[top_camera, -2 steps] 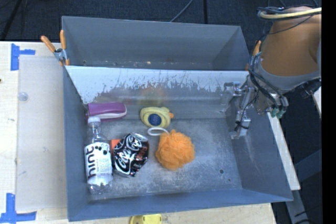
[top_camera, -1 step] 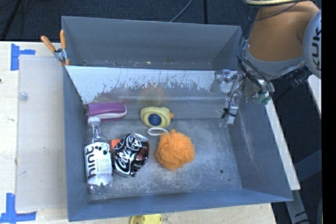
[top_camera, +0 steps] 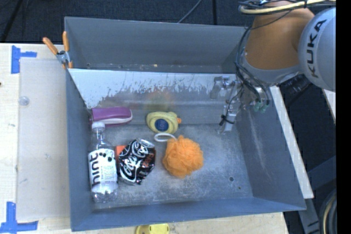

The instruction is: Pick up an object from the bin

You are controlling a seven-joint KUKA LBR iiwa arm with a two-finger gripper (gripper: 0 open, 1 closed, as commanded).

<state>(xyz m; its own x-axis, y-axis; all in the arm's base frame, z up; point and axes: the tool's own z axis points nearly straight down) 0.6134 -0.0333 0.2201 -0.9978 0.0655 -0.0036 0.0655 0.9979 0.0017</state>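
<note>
Claw [top_camera: 226, 119] over grey bin floor [top_camera: 244, 164], yellow toy [top_camera: 162, 123] and orange sponge [top_camera: 183, 157] leftward

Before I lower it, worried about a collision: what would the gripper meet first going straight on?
Likely bare bin floor; the gripper hangs right of the orange mesh sponge, though depth is unclear.

Silver-grey KUKA arm [top_camera: 324, 46] — orange wrist cover [top_camera: 271, 35], cables [top_camera: 285, 5], metal gripper [top_camera: 226, 119]
</note>
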